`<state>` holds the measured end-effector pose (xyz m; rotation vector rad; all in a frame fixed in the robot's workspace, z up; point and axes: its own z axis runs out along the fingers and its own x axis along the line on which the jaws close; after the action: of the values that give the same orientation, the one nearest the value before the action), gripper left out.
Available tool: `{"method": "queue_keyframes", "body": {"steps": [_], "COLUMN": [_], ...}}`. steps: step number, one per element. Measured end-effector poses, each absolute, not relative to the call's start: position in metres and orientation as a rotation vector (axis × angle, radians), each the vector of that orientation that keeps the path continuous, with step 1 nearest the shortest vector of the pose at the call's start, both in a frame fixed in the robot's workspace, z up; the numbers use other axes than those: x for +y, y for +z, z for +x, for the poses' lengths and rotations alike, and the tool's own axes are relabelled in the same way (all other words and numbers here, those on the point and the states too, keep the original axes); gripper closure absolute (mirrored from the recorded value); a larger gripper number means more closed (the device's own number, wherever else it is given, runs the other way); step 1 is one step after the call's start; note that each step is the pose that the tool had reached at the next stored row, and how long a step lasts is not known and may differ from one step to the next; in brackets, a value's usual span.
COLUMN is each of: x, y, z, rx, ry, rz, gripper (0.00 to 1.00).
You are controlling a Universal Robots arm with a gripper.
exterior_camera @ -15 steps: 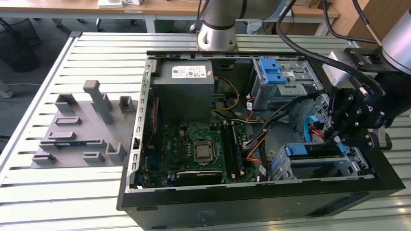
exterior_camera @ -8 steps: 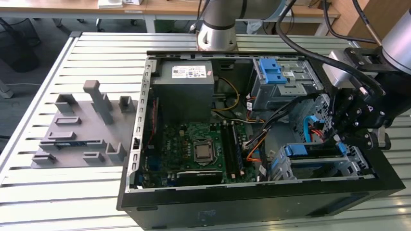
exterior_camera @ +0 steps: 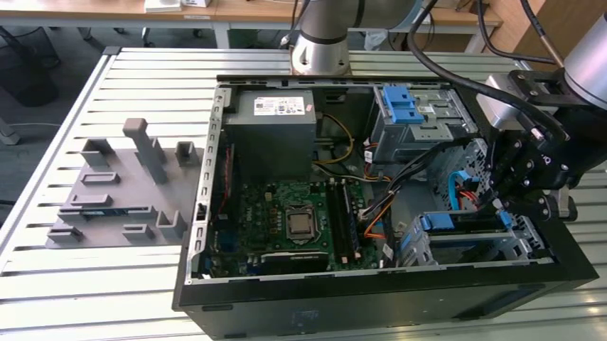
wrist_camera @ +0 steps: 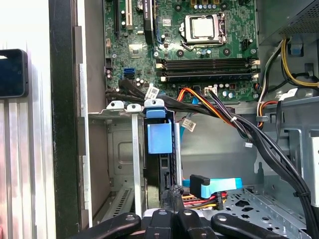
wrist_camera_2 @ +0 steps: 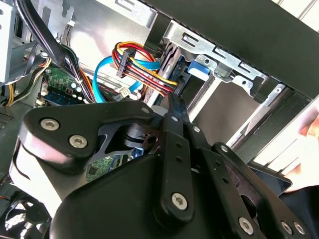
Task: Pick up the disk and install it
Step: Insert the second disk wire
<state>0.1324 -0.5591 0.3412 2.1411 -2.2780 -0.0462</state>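
My hand (exterior_camera: 507, 186), fingers drawn together on the edge of the disk (wrist_camera: 160, 149) standing in the drive cage (wrist_camera: 117, 149) just ahead, could snag the cable bundle (wrist_camera: 209, 107) beside it.

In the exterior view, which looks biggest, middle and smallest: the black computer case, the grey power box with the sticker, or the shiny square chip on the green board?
Largest to smallest, as they look:
1. Black computer case
2. Grey power box
3. Shiny square chip
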Motion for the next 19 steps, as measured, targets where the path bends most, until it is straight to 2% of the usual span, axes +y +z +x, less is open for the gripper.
{"method": "queue_keyframes", "body": {"steps": [11, 19], "x": [-0.559, -0.559], "y": [0.341, 0.354], "z": [0.13, 0.13], "rx": [-2.278, -2.278], "ry": [-0.046, -0.047], "rz": [2.141, 2.141], "gripper": [0.89, 0.89]}}
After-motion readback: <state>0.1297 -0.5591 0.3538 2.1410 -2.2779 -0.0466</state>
